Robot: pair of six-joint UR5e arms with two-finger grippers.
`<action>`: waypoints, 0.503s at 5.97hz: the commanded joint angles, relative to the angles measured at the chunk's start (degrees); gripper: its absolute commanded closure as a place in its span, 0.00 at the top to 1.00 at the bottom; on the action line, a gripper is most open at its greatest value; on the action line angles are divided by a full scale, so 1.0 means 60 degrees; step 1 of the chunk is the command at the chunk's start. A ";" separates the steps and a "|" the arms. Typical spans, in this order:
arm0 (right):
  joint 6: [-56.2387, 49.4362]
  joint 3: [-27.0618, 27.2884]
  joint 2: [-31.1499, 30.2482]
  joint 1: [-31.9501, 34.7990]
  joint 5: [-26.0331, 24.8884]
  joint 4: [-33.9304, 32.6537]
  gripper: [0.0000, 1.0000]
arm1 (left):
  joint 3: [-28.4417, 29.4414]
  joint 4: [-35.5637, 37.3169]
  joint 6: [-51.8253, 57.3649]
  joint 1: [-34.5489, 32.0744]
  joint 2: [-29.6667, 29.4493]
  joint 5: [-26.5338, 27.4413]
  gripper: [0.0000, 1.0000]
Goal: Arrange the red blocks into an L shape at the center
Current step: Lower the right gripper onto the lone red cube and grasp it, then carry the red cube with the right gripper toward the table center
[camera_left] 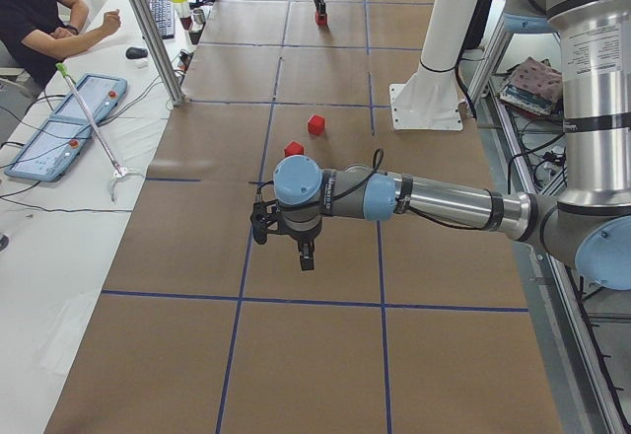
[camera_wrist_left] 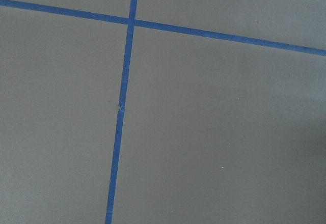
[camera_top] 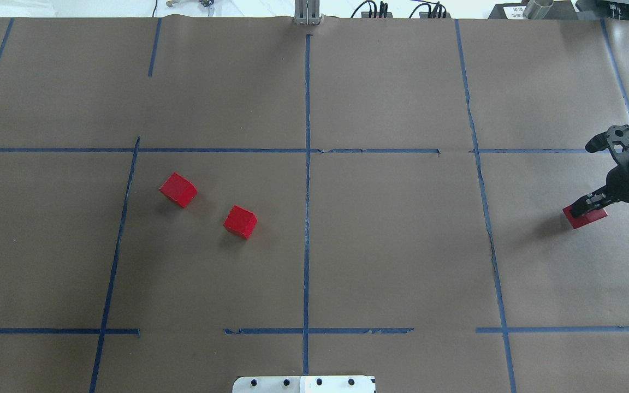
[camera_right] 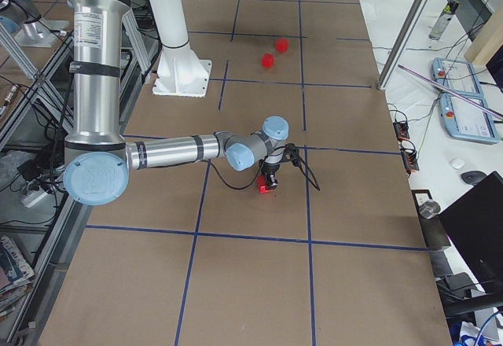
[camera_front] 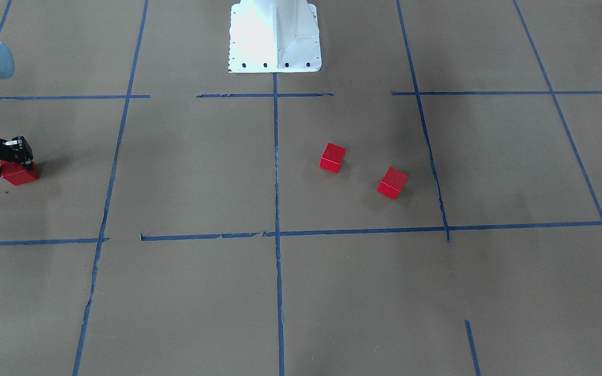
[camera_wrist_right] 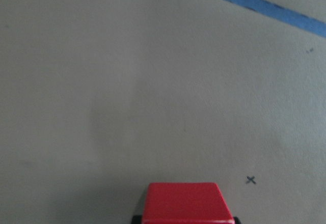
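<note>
While the right arm is being held low at the right end of the table [camera_top: 402,245], the right gripper [camera_top: 586,207] is being clamped on one bright matte red block [camera_top: 591,218]. A second red block [camera_top: 178,189] and a third red block [camera_top: 241,221] are lying apart, left of centre. The left gripper [camera_left: 305,258] is being held aloft; its opening cannot be told.

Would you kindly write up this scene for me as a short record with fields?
count: three red cubes, none touching, no L formed yet
near-centre block: on the robot's left of the centre tape line, lying free
outer block: further to the robot's left, lying free
far block: on the paper at the robot's far right, between the fingers
right gripper: down at the far block; closing on it
left gripper: above bare paper, nothing seen in it; open or shut unclear
</note>
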 commanded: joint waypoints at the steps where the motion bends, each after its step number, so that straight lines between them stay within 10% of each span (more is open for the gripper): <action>1: 0.0901 0.1171 0.0600 -0.0734 -0.0315 0.0002 0.03 | -0.0005 0.0000 0.0000 0.0000 0.0001 0.0000 1.00; 3: 0.3590 0.1837 0.2134 -0.2698 -0.1517 -0.0275 0.00 | -0.0049 0.0000 0.0000 0.0000 0.0016 0.0015 1.00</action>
